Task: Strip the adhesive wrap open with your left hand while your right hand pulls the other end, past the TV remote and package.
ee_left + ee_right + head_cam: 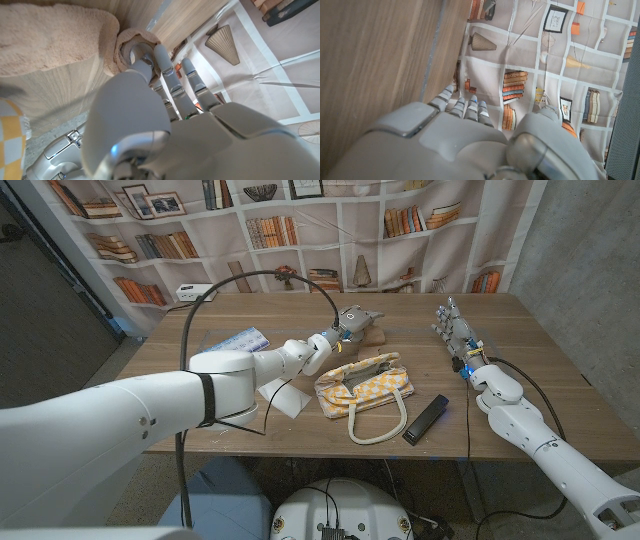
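Observation:
The adhesive wrap [373, 336] is a tan, fuzzy strip lying at the table's middle back. In the left wrist view the adhesive wrap [50, 40] ends in a curled roll, and my left hand [165, 115] has its thumb tip pressed into that curl with the fingers beyond it. From the head camera my left hand [350, 320] sits right on the wrap's left end. My right hand [455, 330] stands apart at the table's right with fingers spread upward, holding nothing; in its own wrist view the right hand [460, 130] points past the table's edge. The black TV remote [425, 420] lies near the front.
A yellow checked bag [365, 385] with long handles lies between the wrap and the remote. A blue package [240, 340] and a white sheet [283, 402] lie at the left. A bookshelf-print backdrop hangs behind the wooden table [540, 370].

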You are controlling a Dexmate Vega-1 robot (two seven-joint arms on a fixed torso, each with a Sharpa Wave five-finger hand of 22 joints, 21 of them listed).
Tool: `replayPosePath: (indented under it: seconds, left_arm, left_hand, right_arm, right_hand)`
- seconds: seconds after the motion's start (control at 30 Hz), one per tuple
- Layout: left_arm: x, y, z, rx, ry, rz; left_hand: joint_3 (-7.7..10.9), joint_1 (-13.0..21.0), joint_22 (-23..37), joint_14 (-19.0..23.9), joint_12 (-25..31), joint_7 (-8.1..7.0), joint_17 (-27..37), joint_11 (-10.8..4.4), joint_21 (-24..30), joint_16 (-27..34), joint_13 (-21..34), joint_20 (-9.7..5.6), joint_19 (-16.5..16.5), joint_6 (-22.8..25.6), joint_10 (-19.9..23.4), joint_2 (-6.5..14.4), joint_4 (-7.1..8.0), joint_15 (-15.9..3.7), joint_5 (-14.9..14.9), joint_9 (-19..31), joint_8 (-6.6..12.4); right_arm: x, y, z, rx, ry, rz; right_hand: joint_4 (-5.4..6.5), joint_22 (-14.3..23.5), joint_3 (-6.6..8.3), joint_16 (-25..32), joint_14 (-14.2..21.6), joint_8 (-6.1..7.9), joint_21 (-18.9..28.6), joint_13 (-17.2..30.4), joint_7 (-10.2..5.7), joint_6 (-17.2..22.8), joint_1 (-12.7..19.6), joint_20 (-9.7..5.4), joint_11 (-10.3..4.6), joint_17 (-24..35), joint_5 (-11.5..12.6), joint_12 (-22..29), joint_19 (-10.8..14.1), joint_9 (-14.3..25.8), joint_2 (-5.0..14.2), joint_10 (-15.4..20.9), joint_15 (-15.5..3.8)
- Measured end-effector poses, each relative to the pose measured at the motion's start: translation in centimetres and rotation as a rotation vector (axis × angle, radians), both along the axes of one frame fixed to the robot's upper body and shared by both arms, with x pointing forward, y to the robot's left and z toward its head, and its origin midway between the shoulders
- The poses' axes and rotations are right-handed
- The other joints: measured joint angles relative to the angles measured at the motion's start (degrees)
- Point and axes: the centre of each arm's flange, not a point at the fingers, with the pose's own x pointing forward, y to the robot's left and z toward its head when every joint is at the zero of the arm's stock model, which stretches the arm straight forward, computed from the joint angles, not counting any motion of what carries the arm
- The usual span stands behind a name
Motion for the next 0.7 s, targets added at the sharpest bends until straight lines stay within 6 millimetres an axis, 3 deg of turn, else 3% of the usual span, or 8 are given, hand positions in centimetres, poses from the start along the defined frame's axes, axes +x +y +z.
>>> replayPosePath:
  seconds: [0.1,0.17,0.3,0.4,0.53,0.63,0.7]
  left_arm:
    - [-0.08,0.02,0.0,0.0,-0.005,-0.007]
    - [-0.09,0.16,-0.04,0.0,-0.009,-0.01]
    - [-0.03,0.35,-0.13,-0.002,-0.007,-0.007]
    - [0.01,0.45,-0.15,-0.003,-0.007,-0.005]
    - [0.05,0.54,-0.22,-0.003,-0.006,-0.002]
    - [0.08,0.55,-0.32,0.006,-0.008,0.002]
    - [0.12,0.53,-0.37,0.009,-0.007,0.006]
  left_hand:
    - [-1.68,-4.0,-0.7,-4.3,-0.8,-0.78,-2.3,-0.17,0.3,-3.0,-1.0,0.19,-1.3,0.2,-2.9,0.2,2.03,0.54,0.3,0.0,0.0]
    - [-1.44,-7.5,-1.9,-6.0,-2.5,-1.1,-6.4,0.13,0.3,-7.7,-3.3,0.5,-2.2,0.5,-4.2,0.2,3.82,0.89,1.1,-0.1,0.0]
    - [1.73,-4.5,-3.4,-5.7,-4.7,-0.29,-9.1,0.87,1.0,-10.3,-7.4,0.9,-3.0,-0.5,-4.4,0.1,-0.04,0.05,2.2,-0.4,-0.4]
    - [1.71,-3.1,-3.7,-5.7,-4.7,-0.64,-8.4,0.3,1.8,-9.2,-8.7,0.9,-3.0,-0.4,-3.1,-0.6,-1.3,0.06,2.2,-0.5,-0.41]
    - [0.19,-6.0,-4.7,-5.7,-5.4,-1.31,-10.0,0.12,1.9,-11.4,-10.4,0.8,-3.7,0.3,-2.9,-0.6,0.34,0.06,2.0,-0.5,-0.4]
    - [0.91,-8.5,-5.9,-6.7,-6.3,-1.31,-13.2,0.42,1.9,-15.8,-11.9,1.0,-3.9,0.3,-3.2,-0.3,1.49,0.91,2.0,-0.6,-0.17]
    - [1.53,-10.4,-7.0,-10.9,-7.5,-1.31,-15.2,1.39,1.9,-19.7,-13.3,1.0,-4.9,0.3,-4.2,-0.5,2.11,0.96,2.1,-0.7,-0.17]
  right_arm:
    - [-0.01,0.06,-0.01,0.001,-0.001,0.003]
    - [-0.01,0.09,-0.06,0.002,-0.001,0.004]
    - [-0.02,0.1,-0.07,0.002,-0.001,0.005]
    - [-0.02,0.1,-0.07,0.003,-0.001,0.005]
    - [-0.02,0.1,-0.07,0.003,-0.001,0.007]
    - [-0.04,0.11,-0.35,0.004,0.003,0.007]
    - [-0.05,0.08,-0.37,0.005,0.003,0.007]
  right_hand:
    - [0.0,0.0,0.0,0.0,0.0,0.0,0.0,0.0,0.0,0.0,0.0,0.0,-0.06,0.0,0.0,0.0,0.0,0.0,0.0,-0.1,0.0]
    - [0.0,0.0,0.0,0.0,0.0,0.0,0.0,0.0,0.0,0.0,0.0,0.0,-0.17,0.0,0.0,0.0,0.0,0.0,0.0,-0.2,0.0]
    - [-0.18,0.0,0.18,0.0,0.0,0.0,0.0,0.0,0.0,0.0,0.0,0.0,-0.35,0.0,0.0,0.0,0.0,0.0,0.0,0.0,0.0]
    - [-0.24,0.0,0.24,0.0,0.0,0.0,0.0,0.0,0.0,0.0,0.0,0.0,-0.35,0.0,0.0,0.0,0.0,0.0,0.0,0.0,0.0]
    - [-0.24,0.0,0.24,0.0,0.0,0.0,0.0,0.0,-0.22,0.2,0.0,0.34,-0.35,0.0,0.0,0.0,0.1,0.0,0.0,0.0,0.0]
    - [-0.24,0.0,0.24,0.0,0.0,0.0,0.0,0.0,-0.22,0.2,-0.3,0.44,-0.35,0.0,0.0,0.0,0.0,0.0,0.31,0.0,0.0]
    - [-0.24,0.0,0.24,0.0,0.0,0.0,0.0,0.0,-0.51,0.5,-0.3,0.44,-0.34,0.0,0.0,0.0,0.0,0.0,0.31,0.0,0.0]
